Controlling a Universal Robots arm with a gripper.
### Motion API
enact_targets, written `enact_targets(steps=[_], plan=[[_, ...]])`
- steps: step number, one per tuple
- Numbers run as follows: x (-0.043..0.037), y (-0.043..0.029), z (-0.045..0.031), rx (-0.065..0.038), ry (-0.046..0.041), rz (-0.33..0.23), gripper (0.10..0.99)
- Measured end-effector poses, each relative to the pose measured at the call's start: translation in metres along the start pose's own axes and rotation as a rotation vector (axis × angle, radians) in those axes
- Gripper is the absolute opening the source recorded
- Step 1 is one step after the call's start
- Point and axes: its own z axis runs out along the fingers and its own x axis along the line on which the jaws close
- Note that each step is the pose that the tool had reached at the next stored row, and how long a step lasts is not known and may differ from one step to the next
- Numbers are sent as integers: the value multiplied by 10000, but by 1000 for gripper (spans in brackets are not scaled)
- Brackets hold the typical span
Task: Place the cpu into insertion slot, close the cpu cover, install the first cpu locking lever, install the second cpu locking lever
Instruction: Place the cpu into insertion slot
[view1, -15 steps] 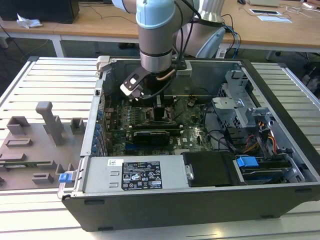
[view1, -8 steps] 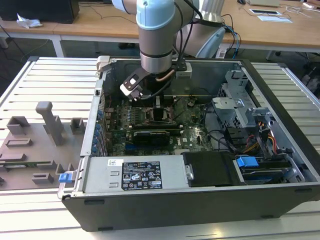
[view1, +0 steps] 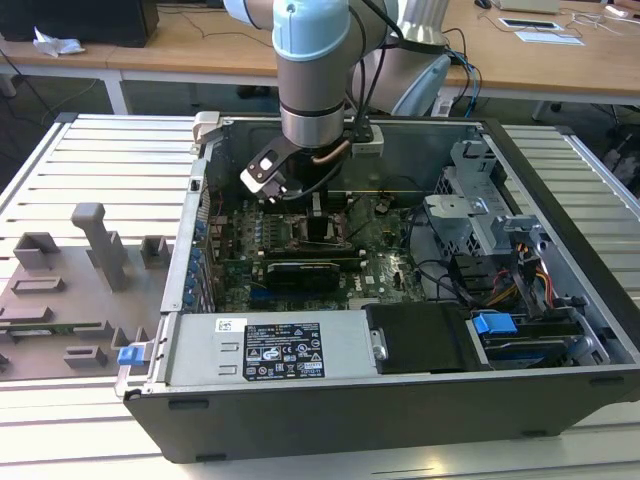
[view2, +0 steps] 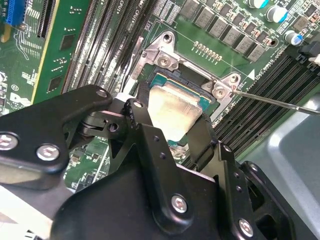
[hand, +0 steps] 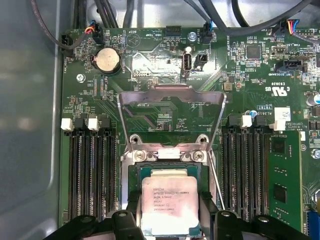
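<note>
Reaching down into the dark-grey open tower case, laid on its side on the pale slatted metal surface so that the board faces up, your silver and pale-blue arm sets the black gripper directly over the socket. Item: cpu, a small flat square chip with a pale silver-grey metal top. Location: between your fingers, in or just over the insertion slot, the square black socket with a metal rim amid the green motherboard. Whether it is fully seated you cannot tell in both wrist views. Fingers: spread wide, one on each of two opposite edges of the chip, a hold that leaves its top and underside untouched and keeps it square to the socket. Item: cpu cover, a thin dark-grey metal frame plate with a square window. Condition: swung up and away on its hinge, leaving the socket open to take the chip. Item: thin bright wire locking lever. Condition: unhooked, reaching out from the socket corner across the long black memory slots, which is what frees the cover to lift. Judged progress: you are at the placing step, with cover and levers not yet dealt with.
</note>
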Motion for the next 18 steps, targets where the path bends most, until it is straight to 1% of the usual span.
enact_targets(steps=[3, 4, 5, 7, 9, 10, 11, 14, 15, 16, 17, 18], plan=[[1, 1, 2, -4, 3, -1, 553], [0, 0, 1, 0, -1, 0, 616], [0, 1, -16, 0, -1, 0, 616], [3, 9, -105, -1, 0, 0, 616], [7, 14, -162, -1, -2, -2, 604], [10, 17, -204, 0, -5, -2, 537], [11, 19, -227, -1, -7, -1, 537], [16, 26, -321, -1, -28, -2, 353], [19, 31, -379, 0, -49, -3, 290], [21, 35, -422, 0, -61, -5, 231], [23, 38, -463, -1, -67, -6, 231], [25, 41, -499, -1, -75, -6, 169]])
